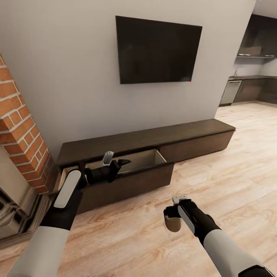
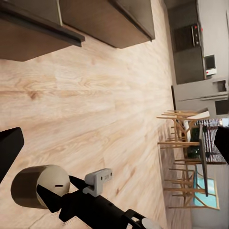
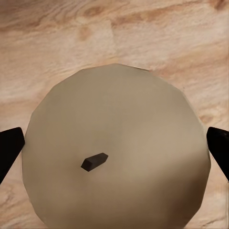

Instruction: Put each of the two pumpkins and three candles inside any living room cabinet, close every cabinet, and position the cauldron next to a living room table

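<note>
Overhead, right fingers [image 3: 217, 148] pinch the wicked candle [image 3: 117, 148].

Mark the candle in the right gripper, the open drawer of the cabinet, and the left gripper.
candle [image 3: 117, 148]: right wrist view, on its flat top face.
open drawer [image 1: 130, 182]: head view, on its dark front panel.
left gripper [image 1: 124, 162]: head view, between its fingers, over the drawer.

Even, soft, bright rendered light with faint shadows under the cabinet [image 1: 146, 154]; the floor [image 1: 215, 181] shows mild sheen, edges bend slightly, and textures look smeared, blurry close up.
</note>
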Tool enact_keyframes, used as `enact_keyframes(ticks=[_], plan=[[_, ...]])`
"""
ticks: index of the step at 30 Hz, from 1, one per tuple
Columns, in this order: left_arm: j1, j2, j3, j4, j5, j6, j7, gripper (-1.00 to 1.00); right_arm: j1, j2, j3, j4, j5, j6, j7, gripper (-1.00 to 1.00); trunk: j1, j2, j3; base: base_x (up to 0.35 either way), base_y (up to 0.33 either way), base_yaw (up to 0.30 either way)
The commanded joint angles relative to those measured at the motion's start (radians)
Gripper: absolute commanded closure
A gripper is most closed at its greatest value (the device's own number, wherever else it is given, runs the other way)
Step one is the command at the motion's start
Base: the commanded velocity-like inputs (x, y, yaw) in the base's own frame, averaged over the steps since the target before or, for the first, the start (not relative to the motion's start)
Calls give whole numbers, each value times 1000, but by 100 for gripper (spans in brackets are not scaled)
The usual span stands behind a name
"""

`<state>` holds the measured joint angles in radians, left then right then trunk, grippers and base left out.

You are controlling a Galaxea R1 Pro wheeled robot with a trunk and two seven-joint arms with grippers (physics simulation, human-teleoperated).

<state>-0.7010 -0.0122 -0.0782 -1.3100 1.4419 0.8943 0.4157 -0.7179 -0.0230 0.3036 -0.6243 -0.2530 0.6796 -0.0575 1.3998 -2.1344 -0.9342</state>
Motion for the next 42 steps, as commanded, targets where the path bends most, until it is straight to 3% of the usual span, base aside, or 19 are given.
enact_keyframes(ticks=[1,12,20,42], plan=[[0,0,0,0,0,0,0,-100,0,0,0,0,0,0,-1,100,0,0,0,0,-326,285],[0,0,0,1,0,0,0,-100,0,2,1,0,0,0,-4,100,0,0,-2,38,-294,281],[0,0,0,1,0,0,0,-100,0,50,0,2,16,1,-14,100,0,0,-11,139,-192,202],[0,0,1,18,0,0,-1,-100,0,54,0,2,18,2,-15,100,0,0,-39,165,-175,189]])
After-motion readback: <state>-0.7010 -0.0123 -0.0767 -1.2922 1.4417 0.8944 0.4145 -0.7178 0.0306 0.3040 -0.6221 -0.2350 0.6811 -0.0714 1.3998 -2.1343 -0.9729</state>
